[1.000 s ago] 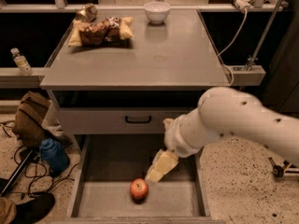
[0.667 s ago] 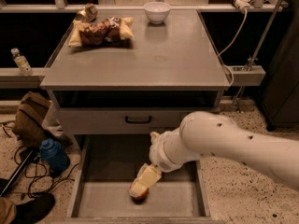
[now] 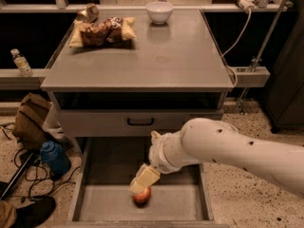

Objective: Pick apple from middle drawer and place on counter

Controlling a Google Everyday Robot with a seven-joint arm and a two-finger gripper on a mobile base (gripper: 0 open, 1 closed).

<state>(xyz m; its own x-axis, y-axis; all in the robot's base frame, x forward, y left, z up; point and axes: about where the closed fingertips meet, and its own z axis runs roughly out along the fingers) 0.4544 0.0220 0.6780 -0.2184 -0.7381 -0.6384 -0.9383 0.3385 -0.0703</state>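
Note:
The apple (image 3: 142,196) is small and red-orange. It lies on the floor of the open middle drawer (image 3: 104,203), near the front centre. My gripper (image 3: 140,184) hangs from the white arm that reaches in from the right. It is down in the drawer, right on top of the apple and hiding its upper half. The counter (image 3: 156,56) is the broad grey top of the cabinet above.
A chip bag (image 3: 102,31), a can (image 3: 88,12) and a white bowl (image 3: 159,11) sit at the back of the counter. A closed drawer front with a black handle (image 3: 140,122) is above the open drawer. A bag, blue bottle (image 3: 54,158) and cables lie on the floor at left.
My arm has swung left and down into the drawer. The gripper went from beside and above the apple to right on top of it. The apple has not moved.

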